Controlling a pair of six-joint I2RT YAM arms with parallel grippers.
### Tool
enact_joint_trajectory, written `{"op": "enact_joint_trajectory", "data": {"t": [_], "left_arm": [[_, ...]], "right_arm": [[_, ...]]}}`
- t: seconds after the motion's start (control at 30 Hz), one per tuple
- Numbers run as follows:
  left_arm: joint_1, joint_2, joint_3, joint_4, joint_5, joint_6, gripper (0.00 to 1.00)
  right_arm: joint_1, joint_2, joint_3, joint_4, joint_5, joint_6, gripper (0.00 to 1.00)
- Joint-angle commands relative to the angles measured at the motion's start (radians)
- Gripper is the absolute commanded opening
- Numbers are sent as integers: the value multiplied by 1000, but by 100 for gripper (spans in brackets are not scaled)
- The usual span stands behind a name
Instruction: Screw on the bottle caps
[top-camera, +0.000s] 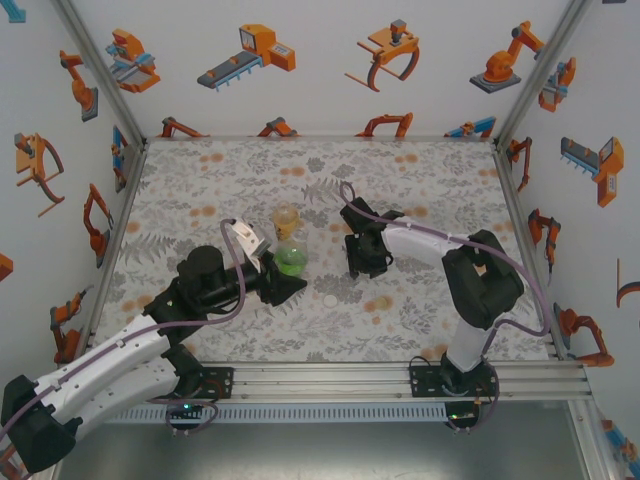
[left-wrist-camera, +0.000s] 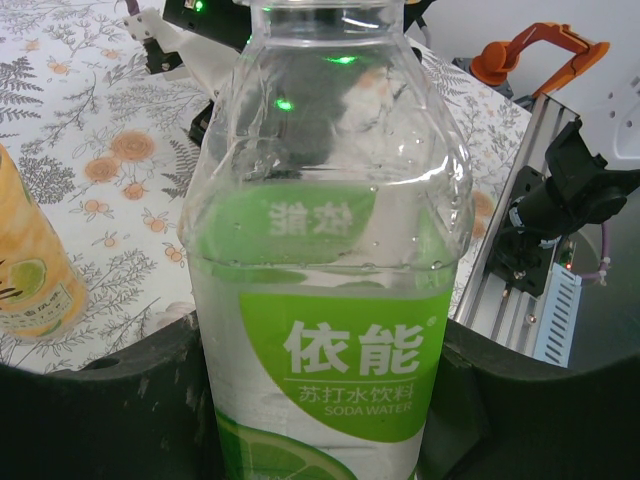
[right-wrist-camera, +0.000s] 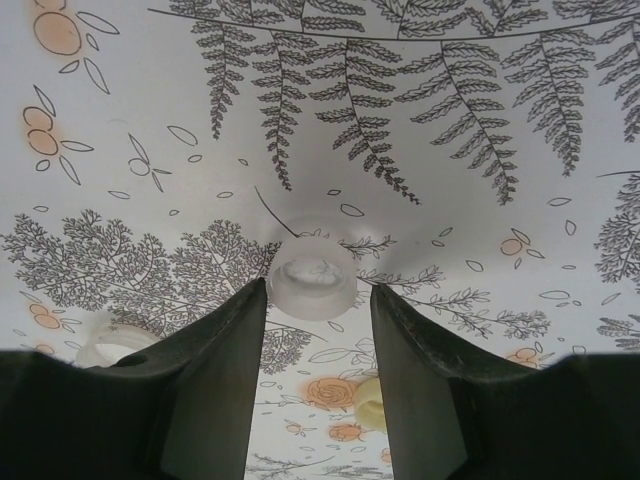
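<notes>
A clear cap (right-wrist-camera: 312, 274) lies between the right gripper's (right-wrist-camera: 318, 300) open fingertips, on the table (top-camera: 200, 180) — the green-labelled bottle (left-wrist-camera: 330, 300), upright, is clamped in the left gripper (top-camera: 287, 283), just to the cap's left. Two bottles are counted; a white cap (top-camera: 330, 299) lies between the arms.

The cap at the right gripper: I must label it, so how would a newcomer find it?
On the fern-print table, find the right gripper. Between its fingertips sits a small round translucent white plastic cap. Another whitish cap lies left, outside the gripper.
</notes>
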Motion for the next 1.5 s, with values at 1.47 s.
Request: {"op": "enact_joint_trajectory", "data": {"t": [1.47], "left_arm": [[4,-8,28,10,17,4,0]], "right_arm": [[-1,-38,63,-30,-25,-6,46]]}}
